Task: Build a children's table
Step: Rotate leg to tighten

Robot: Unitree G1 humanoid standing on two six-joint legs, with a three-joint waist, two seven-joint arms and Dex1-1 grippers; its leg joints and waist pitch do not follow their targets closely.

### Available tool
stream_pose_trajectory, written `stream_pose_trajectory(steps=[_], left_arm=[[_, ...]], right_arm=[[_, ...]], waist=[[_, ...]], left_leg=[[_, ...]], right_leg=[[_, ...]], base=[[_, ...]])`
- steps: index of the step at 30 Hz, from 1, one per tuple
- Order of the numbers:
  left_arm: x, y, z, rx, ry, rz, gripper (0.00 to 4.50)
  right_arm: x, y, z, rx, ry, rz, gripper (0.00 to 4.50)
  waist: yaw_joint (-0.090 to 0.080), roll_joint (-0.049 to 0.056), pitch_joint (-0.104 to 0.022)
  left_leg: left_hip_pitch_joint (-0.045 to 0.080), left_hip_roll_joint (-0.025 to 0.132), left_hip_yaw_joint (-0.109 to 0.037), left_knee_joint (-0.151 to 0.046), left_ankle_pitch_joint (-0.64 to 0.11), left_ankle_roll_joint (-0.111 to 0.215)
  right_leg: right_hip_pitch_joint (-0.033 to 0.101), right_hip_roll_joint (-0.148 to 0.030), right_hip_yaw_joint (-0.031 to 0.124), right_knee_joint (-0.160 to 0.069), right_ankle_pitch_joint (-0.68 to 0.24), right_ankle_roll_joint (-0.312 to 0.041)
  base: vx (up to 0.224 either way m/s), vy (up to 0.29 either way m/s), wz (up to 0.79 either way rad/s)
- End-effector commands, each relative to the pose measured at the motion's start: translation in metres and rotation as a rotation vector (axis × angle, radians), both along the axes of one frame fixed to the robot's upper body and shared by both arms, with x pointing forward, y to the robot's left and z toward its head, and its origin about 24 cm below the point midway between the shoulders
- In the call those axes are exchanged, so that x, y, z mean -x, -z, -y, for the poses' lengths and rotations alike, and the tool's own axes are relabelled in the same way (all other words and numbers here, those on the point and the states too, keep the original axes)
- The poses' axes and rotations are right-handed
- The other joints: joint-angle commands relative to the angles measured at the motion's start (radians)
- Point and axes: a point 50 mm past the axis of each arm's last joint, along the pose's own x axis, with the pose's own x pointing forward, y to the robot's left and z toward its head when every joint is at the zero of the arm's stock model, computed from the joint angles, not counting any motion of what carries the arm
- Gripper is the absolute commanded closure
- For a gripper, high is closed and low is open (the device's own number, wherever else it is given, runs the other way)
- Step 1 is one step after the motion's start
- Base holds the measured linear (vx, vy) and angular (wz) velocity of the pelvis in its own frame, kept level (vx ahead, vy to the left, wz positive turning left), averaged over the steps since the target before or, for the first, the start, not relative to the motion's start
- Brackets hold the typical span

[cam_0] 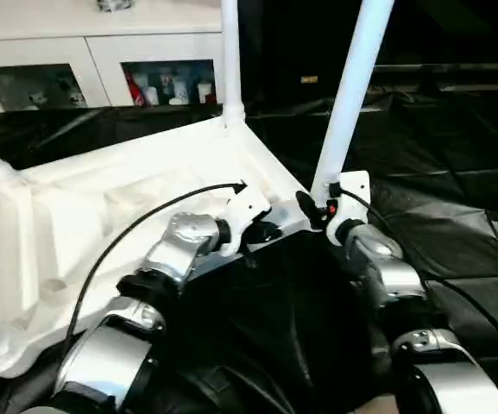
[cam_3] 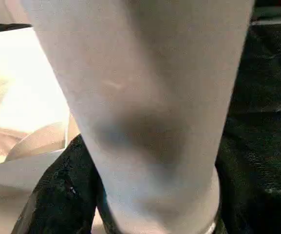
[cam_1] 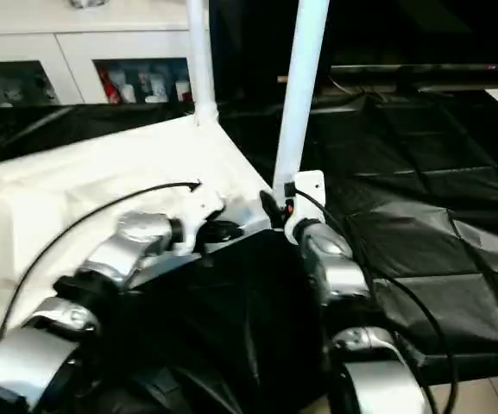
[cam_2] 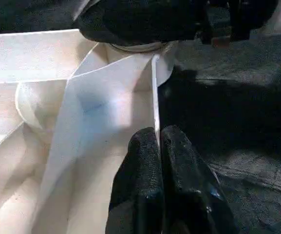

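Table: the children's table [cam_0: 102, 207] lies upside down on the black sheet [cam_0: 456, 172], rimmed underside facing up, left of centre and tilted a little.
Legs: a far leg [cam_0: 230, 52] stands upright in its corner socket; the near-right leg [cam_0: 352, 95] leans slightly right, its foot at the near right corner; further legs show at the left edge.
Left gripper: the left gripper [cam_2: 159, 146] has its two black fingers pressed together on the thin rim wall [cam_2: 155, 97] at the table's near right corner, one finger on each side.
Right gripper: the right gripper [cam_0: 315, 210] wraps the base of the near-right leg, fingers clamped around it.
Background: a white cabinet [cam_0: 93, 60] with glass doors stands at the far left.
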Motion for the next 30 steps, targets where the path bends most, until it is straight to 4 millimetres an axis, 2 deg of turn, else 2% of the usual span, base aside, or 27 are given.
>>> stream_pose_trajectory(steps=[1,3,4,6,8,10,11,12,14,16,17,19,22,23,30], left_arm=[[0.002,-0.008,0.029,0.071,0.046,0.014,4.5],[0.003,-0.009,0.031,0.08,0.064,0.016,4.5],[0.003,-0.009,0.031,0.08,0.064,0.016,4.5],[0.004,-0.009,0.029,0.082,0.089,0.016,4.5],[0.008,-0.008,0.022,0.095,0.157,0.006,4.5],[0.011,-0.008,0.017,0.1,0.2,0.005,4.5],[0.015,-0.005,0.005,0.092,0.25,-0.008,4.5],[0.017,-0.004,0.0,0.083,0.266,-0.012,4.5],[0.02,-0.001,-0.011,0.066,0.298,-0.025,4.5],[0.022,0.0,-0.016,0.06,0.313,-0.033,4.5],[0.024,0.0,-0.024,0.054,0.334,-0.048,4.5],[0.027,0.001,-0.032,0.045,0.351,-0.056,4.5],[0.029,0.001,-0.038,0.047,0.361,-0.067,4.5],[0.031,0.0,-0.043,0.052,0.364,-0.072,4.5],[0.035,0.001,-0.048,0.059,0.37,-0.081,4.5]], right_arm=[[0.015,0.02,-0.037,0.006,-0.181,-0.068,1.2],[0.015,0.016,-0.039,-0.008,-0.213,-0.043,1.04],[0.015,0.016,-0.039,-0.008,-0.213,-0.043,0.98],[0.015,0.013,-0.039,-0.013,-0.256,-0.023,0.88],[0.015,0.008,-0.031,-0.011,-0.34,0.003,0.79],[0.016,0.005,-0.025,-0.001,-0.399,0.014,0.79],[0.02,0.0,-0.012,0.033,-0.526,0.022,0.79],[0.023,-0.002,-0.006,0.049,-0.575,0.023,0.79],[0.027,-0.006,0.005,0.084,-0.662,0.021,0.79],[0.029,-0.008,0.012,0.089,-0.696,0.012,0.79],[0.032,-0.011,0.023,0.101,-0.745,0.0,0.79],[0.034,-0.014,0.032,0.115,-0.785,-0.014,0.79],[0.036,-0.015,0.04,0.129,-0.807,-0.022,0.79],[0.037,-0.018,0.045,0.122,-0.825,-0.032,0.79],[0.038,-0.019,0.048,0.106,-0.851,-0.048,1.38]], waist=[[-0.004,-0.005,-0.055],[-0.002,-0.008,-0.058],[-0.002,-0.008,-0.058],[-0.001,-0.009,-0.058],[0.001,-0.01,-0.06],[0.004,-0.013,-0.061],[0.006,-0.014,-0.062],[0.009,-0.017,-0.064],[0.012,-0.016,-0.066],[0.015,-0.017,-0.066],[0.017,-0.018,-0.063],[0.019,-0.019,-0.062],[0.018,-0.017,-0.064],[0.017,-0.02,-0.062],[0.018,-0.025,-0.061]], left_leg=[[0.021,0.067,-0.04,-0.079,-0.345,0.004],[0.015,0.067,-0.039,-0.078,-0.311,0.017],[0.015,0.067,-0.039,-0.078,-0.311,0.017],[0.011,0.066,-0.038,-0.075,-0.281,0.041],[0.01,0.067,-0.037,-0.073,-0.267,0.055],[0.004,0.068,-0.036,-0.07,-0.236,0.073],[0.004,0.07,-0.035,-0.069,-0.217,0.084],[0.0,0.068,-0.033,-0.063,-0.192,0.106],[-0.003,0.07,-0.031,-0.057,-0.163,0.132],[-0.001,0.069,-0.029,-0.055,-0.154,0.137],[0.001,0.073,-0.028,-0.057,-0.166,0.132],[0.0,0.074,-0.029,-0.058,-0.172,0.127],[0.002,0.077,-0.03,-0.058,-0.173,0.12],[0.001,0.077,-0.029,-0.059,-0.17,0.12],[-0.003,0.074,-0.028,-0.056,-0.147,0.128]], right_leg=[[0.026,-0.078,0.05,-0.095,-0.368,-0.182],[0.03,-0.077,0.052,-0.088,-0.311,-0.193],[0.03,-0.077,0.052,-0.088,-0.311,-0.193],[0.035,-0.079,0.051,-0.085,-0.287,-0.204],[0.037,-0.079,0.051,-0.083,-0.269,-0.206],[0.043,-0.077,0.048,-0.077,-0.228,-0.219],[0.042,-0.076,0.047,-0.073,-0.193,-0.231],[0.048,-0.074,0.045,-0.067,-0.155,-0.239],[0.045,-0.076,0.045,-0.062,-0.113,-0.251],[0.042,-0.075,0.044,-0.061,-0.115,-0.259],[0.039,-0.076,0.044,-0.064,-0.14,-0.261],[0.039,-0.073,0.043,-0.063,-0.159,-0.257],[0.036,-0.074,0.044,-0.06,-0.155,-0.262],[0.034,-0.073,0.044,-0.06,-0.148,-0.266],[0.035,-0.074,0.043,-0.058,-0.148,-0.261]], base=[[0.0,0.0,0.0],[0.0,0.0,0.0],[0.0,0.0,0.0],[0.0,0.0,0.0],[0.0,0.0,0.0],[0.0,0.0,0.0],[0.0,0.0,0.0],[0.0,0.0,0.0],[0.0,0.0,0.0],[0.0,0.0,0.0],[0.0,0.0,0.0],[0.0,0.0,0.0],[0.0,0.0,0.0],[0.0,0.0,0.0],[0.0,0.0,0.0]])
